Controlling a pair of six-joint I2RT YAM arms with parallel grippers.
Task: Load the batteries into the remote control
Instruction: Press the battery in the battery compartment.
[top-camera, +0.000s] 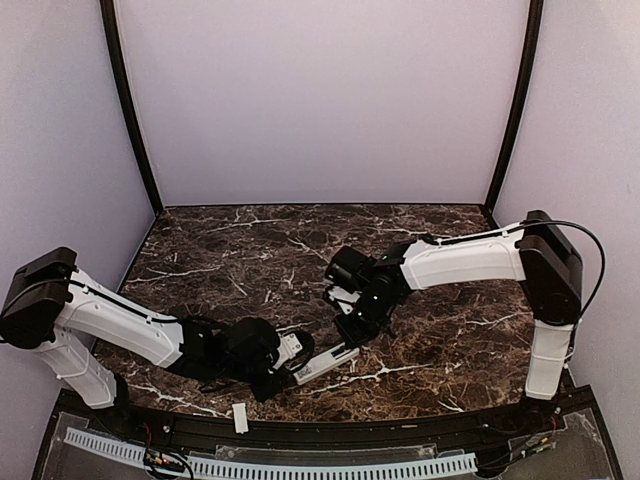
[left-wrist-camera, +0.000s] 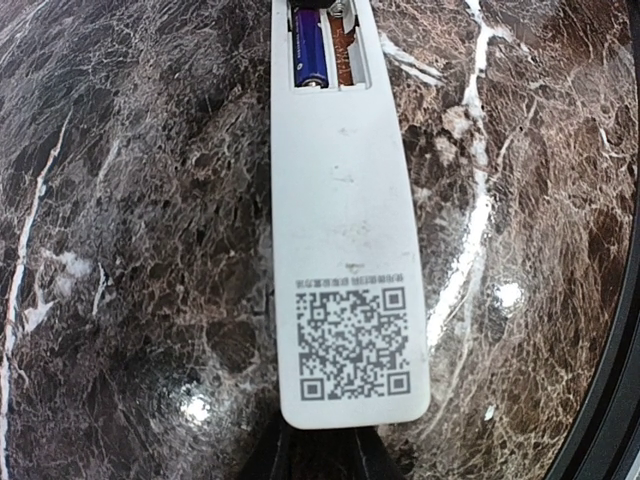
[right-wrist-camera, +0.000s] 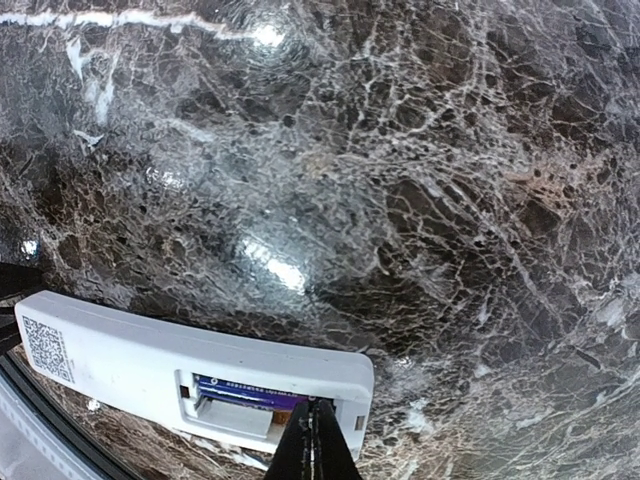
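Observation:
The remote control (top-camera: 327, 364) lies back-up on the marble, a QR sticker (left-wrist-camera: 352, 340) at its near end and its battery bay open at the far end. One purple battery (left-wrist-camera: 307, 48) lies in the bay's left slot; the slot beside it (left-wrist-camera: 343, 50) shows bare metal. My left gripper (left-wrist-camera: 325, 450) is part open at the remote's QR end. In the right wrist view the same battery (right-wrist-camera: 250, 392) lies inside the remote control (right-wrist-camera: 130, 355). My right gripper (right-wrist-camera: 313, 435) is shut, its joined tips resting at the bay's end next to the battery, with nothing between them.
A short flat white strip (top-camera: 240, 417) lies on the black rim at the table's near edge, left of the remote. The two arms meet over the remote at the front middle. Dark veined marble (top-camera: 300, 240) stretches behind them to the lilac walls.

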